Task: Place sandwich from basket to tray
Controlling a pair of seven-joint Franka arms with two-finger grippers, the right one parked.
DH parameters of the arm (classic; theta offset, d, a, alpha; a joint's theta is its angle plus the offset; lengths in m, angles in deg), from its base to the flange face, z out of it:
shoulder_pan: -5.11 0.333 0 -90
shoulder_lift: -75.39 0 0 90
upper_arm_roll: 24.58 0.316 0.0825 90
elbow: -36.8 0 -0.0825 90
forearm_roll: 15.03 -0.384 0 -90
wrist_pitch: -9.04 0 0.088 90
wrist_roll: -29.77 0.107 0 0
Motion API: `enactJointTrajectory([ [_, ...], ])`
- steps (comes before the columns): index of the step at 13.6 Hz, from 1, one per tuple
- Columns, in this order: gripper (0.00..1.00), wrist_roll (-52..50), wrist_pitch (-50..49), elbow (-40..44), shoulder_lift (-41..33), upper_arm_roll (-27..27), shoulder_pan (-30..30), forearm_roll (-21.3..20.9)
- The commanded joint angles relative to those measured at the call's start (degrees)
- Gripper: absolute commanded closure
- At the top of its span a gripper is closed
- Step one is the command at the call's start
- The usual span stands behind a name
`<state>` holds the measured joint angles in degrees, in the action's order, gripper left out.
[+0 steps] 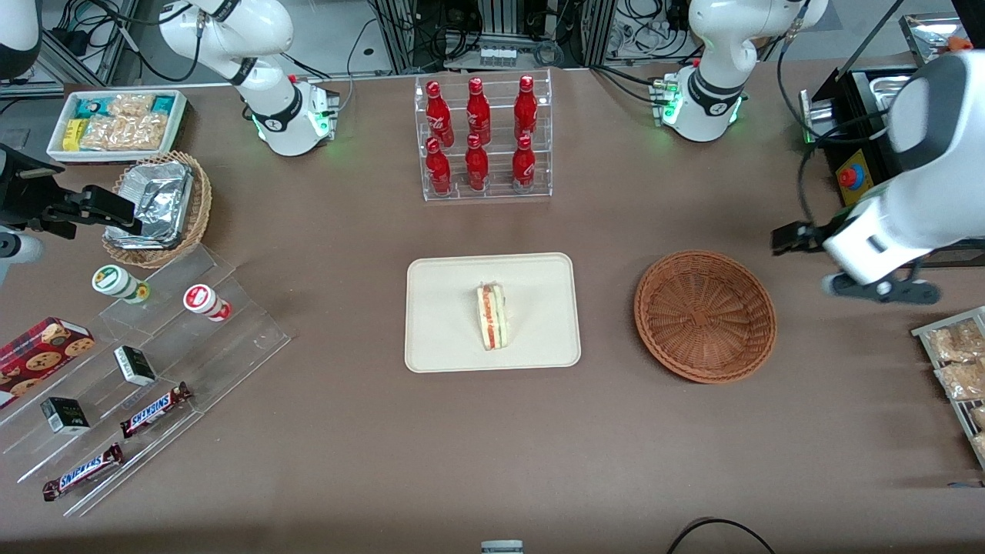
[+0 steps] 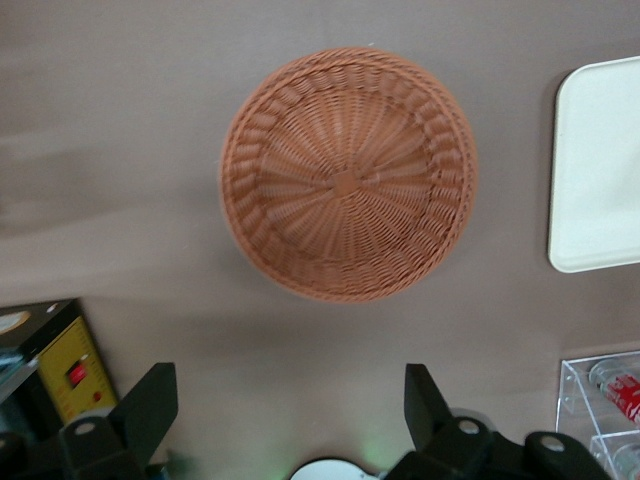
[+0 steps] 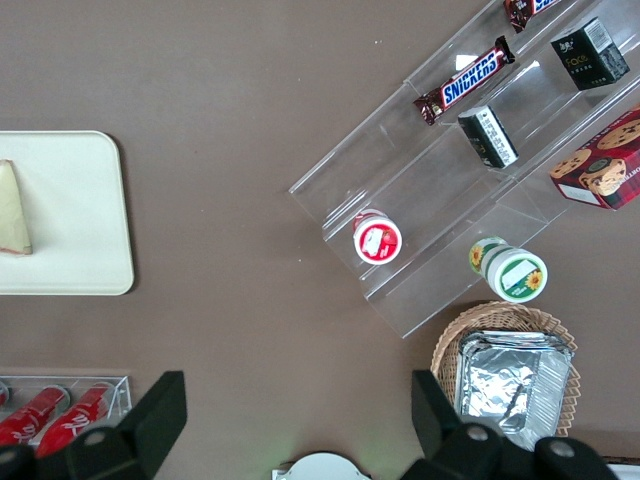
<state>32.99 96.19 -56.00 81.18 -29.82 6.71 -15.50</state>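
Note:
The sandwich [image 1: 492, 315], a pale wedge with red and green filling, lies near the middle of the cream tray [image 1: 446, 338]; a corner of it also shows in the right wrist view [image 3: 12, 210]. The reddish-brown wicker basket [image 1: 704, 315] [image 2: 348, 175] stands empty beside the tray, toward the working arm's end. My gripper [image 1: 793, 237] [image 2: 288, 378] hangs above the table next to the basket, farther toward that end of the table. It is open, with nothing between its black fingers [image 2: 155, 395]. One edge of the tray [image 2: 600, 170] shows in the left wrist view.
A clear rack of red bottles [image 1: 481, 138] stands farther from the camera than the tray. A black box with a red button [image 1: 854, 173] and a tray of snack packets [image 1: 954, 369] flank my arm. Toward the parked arm's end are a stepped acrylic shelf [image 1: 154, 369] and a foil-pack basket [image 1: 158, 208].

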Motion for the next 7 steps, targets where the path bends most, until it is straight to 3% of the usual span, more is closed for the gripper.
enactJointTrajectory([
  [1, 0.0, 0.9, -3.1, 2.1, -1.6, 6.0, -4.4, 0.4],
  [7, 0.0, 0.7, -5.9, 5.9, -1.9, 6.4, -4.1, 0.7],
])
